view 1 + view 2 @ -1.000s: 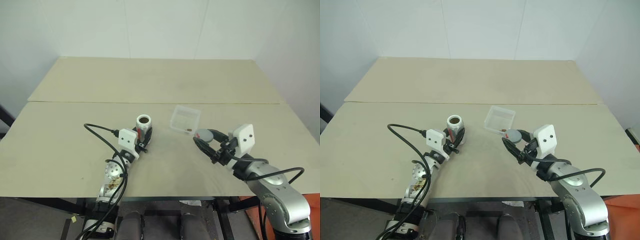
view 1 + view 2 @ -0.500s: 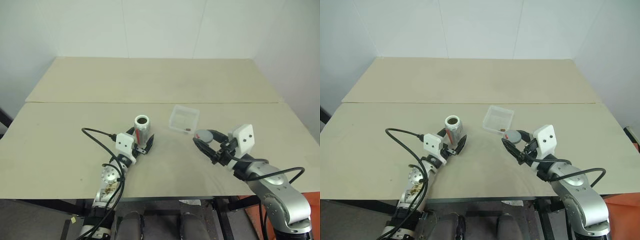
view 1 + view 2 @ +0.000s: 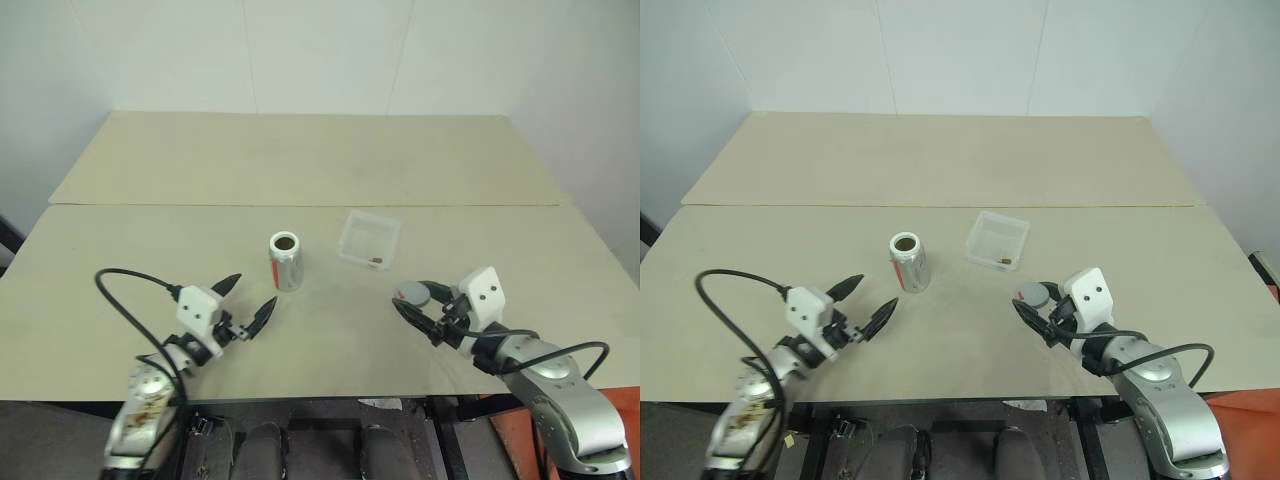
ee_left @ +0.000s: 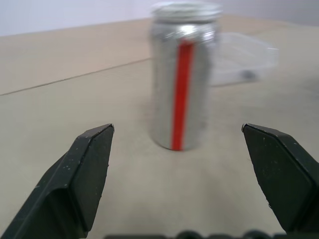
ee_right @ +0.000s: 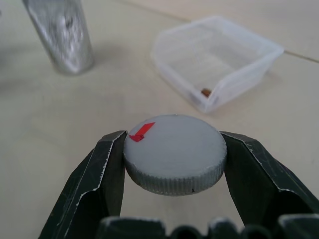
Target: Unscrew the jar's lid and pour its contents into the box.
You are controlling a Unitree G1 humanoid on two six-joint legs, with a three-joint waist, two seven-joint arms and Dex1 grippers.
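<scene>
One jar (image 3: 285, 262) stands upright on the table (image 3: 300, 170), uncapped, its open mouth facing up and a brownish interior visible from above. Its silvery body carries a red vertical stripe, seen in the left wrist view (image 4: 185, 74).

Left gripper (image 3: 248, 305): released. Both black fingers are spread wide and hold nothing. The jar stands ahead of the fingertips, apart from them, roughly on the line between the two fingers in the wrist view. A black cable loops from the arm behind this gripper.

Right gripper (image 3: 415, 306): clenched on the lid (image 3: 416, 293). The grey disc sits flat between the two fingers (image 5: 102, 174), one finger pressed against each side of its ribbed edge. A small red mark lies on the lid's top face near one edge (image 5: 175, 152). The lid is held well above the table surface.

Box (image 3: 369, 239): a clear, shallow square container resting on the table, ahead of the right gripper and slightly toward the jar side. It stands near the jar but is not touching it. From the right wrist view the box (image 5: 217, 59) lies beyond the held lid, with the jar further off to one side.

Contents (image 5: 205, 92): one small brownish bit lies inside the box, against the wall nearest the right gripper.
</scene>
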